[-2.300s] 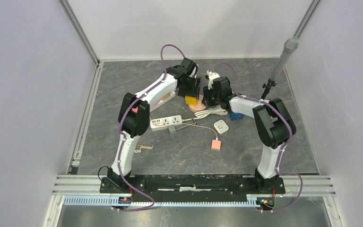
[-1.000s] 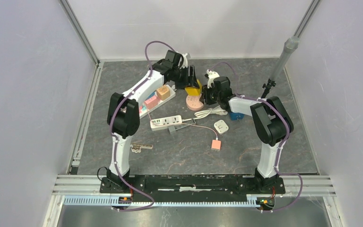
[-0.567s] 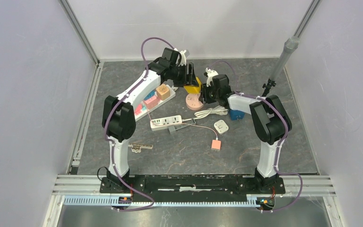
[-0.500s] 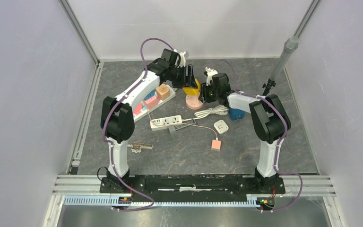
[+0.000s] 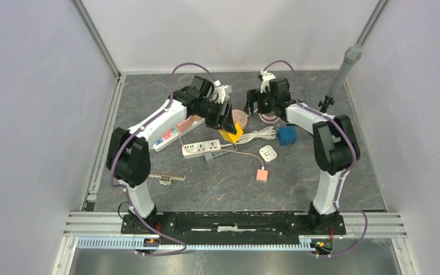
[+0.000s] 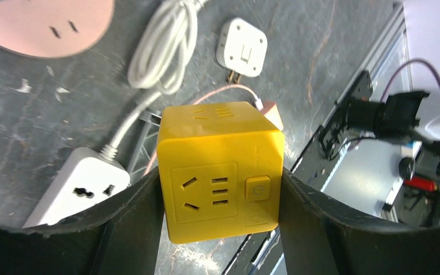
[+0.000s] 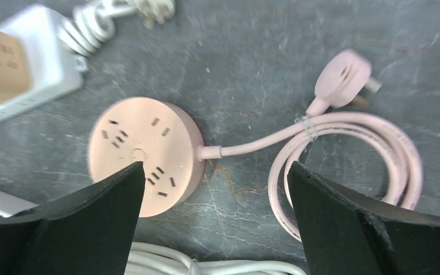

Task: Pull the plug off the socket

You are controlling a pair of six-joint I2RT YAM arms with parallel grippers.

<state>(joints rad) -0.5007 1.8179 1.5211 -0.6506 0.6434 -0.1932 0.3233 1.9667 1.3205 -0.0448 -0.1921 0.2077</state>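
left gripper (image 6: 220, 229) clamping the yellow cube plug (image 6: 217, 166) by two opposite sides, holding it lifted just on the near side of the pink round socket (image 7: 143, 154), apart from it. right gripper (image 7: 215, 166) hanging spread wide over that socket, gripping nothing. judging the pull done. lowering the cube slowly beside the socket, clear of the white power strip (image 5: 201, 148) and cords, looks best. cube face showing slots and a power-button symbol. no brand readable.
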